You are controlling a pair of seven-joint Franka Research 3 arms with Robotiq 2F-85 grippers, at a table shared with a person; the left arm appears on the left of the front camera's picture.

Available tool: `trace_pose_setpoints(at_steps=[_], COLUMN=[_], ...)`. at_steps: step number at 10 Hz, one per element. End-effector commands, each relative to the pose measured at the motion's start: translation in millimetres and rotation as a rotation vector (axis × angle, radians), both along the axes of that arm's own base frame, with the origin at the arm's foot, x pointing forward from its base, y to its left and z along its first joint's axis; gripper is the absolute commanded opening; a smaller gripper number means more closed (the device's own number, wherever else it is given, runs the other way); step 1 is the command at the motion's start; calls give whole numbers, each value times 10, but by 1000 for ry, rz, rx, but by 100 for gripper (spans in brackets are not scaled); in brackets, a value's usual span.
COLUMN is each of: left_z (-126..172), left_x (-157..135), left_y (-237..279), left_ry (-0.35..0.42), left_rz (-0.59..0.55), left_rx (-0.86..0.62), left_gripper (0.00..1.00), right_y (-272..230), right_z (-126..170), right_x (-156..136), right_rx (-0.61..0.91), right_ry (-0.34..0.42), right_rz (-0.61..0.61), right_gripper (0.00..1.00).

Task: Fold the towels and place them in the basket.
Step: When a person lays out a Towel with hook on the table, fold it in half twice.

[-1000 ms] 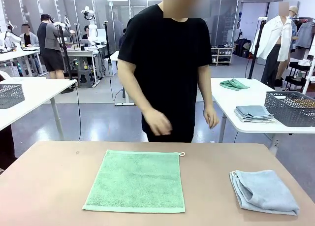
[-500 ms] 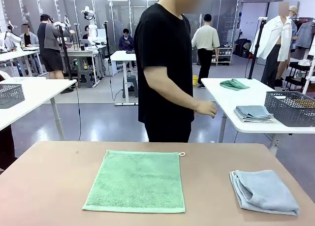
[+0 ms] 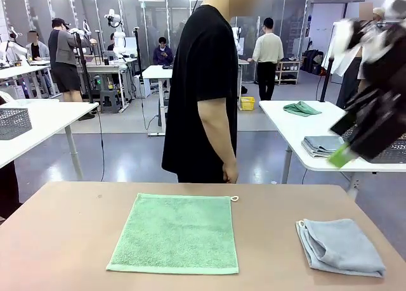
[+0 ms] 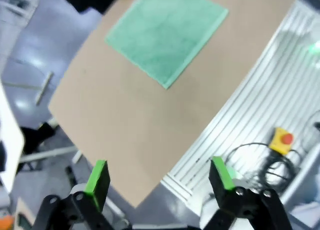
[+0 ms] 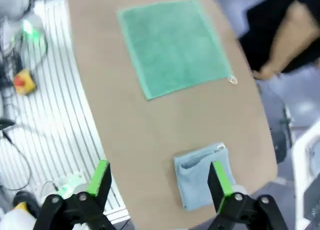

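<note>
The right arm (image 3: 380, 107) is a dark smear at the edge of the front view. One green pad (image 3: 340, 156) reads clearly there, but the jaws cannot be made out, and the arm covers most of the dark mesh basket (image 3: 396, 153) on the white table (image 3: 298, 129) behind. The left wrist view is soft, so cloth texture is hard to read in it. The mint green towel (image 3: 174, 234) lies spread flat in a single layer on the bench (image 3: 63, 227), roughly square, with a small loop (image 3: 234, 198) at one far corner. The blue-grey towel (image 3: 342, 245) is folded into a smaller stack, its layered edges facing the green one, and the two lie well apart. In its own wrist view the right hand (image 5: 160, 182) hangs high over the near edge of the bench, fingers (image 5: 100, 177) spread wide with nothing between them. The blue-grey towel lies just beyond its fingertips, nearer one finger, and the mint green towel lies farther ahead. The left hand (image 4: 159, 179) is also wide open and empty, poised above the bench's corner, with the mint green towel well ahead of it across bare bench. A person (image 3: 203, 82) in a black T-shirt stands side-on at the far side, the person's hand (image 3: 229, 174) hanging loose, beyond the mint green towel from both hands.
</note>
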State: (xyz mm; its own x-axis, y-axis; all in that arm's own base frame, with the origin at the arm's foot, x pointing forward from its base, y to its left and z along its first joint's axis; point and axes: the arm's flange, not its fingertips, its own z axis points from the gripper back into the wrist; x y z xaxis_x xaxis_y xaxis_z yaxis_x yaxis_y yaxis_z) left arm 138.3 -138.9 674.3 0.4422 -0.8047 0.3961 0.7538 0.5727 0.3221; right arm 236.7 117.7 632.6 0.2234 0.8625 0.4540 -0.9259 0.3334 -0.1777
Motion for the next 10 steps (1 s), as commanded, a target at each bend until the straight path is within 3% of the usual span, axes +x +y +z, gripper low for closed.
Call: trace_pose_setpoints(at_steps=[1,4,7,9,10], left_z=[-479,-1212,-1658,-1702,-1161], left_x=[97,387,510,561,636], left_y=[27,-125,-120,-130,-306], left_ry=[-54,-7,54,63,86], left_rz=[-104,-180,-188,-170,-160], left_rx=[-25,18,24,-4,22], left_gripper=[100,100,100,100,100], right_y=[332,753,841,783,959], right_z=[-476,-1241,-1697,-1712,-1452], right_x=[235,246,147,170,377], right_rx=[-87,-161,-172,-174,-189], right_ry=[-40,63,124,121,142], right_rz=[86,139,149,97,158], right_gripper=[97,97,97,97,97])
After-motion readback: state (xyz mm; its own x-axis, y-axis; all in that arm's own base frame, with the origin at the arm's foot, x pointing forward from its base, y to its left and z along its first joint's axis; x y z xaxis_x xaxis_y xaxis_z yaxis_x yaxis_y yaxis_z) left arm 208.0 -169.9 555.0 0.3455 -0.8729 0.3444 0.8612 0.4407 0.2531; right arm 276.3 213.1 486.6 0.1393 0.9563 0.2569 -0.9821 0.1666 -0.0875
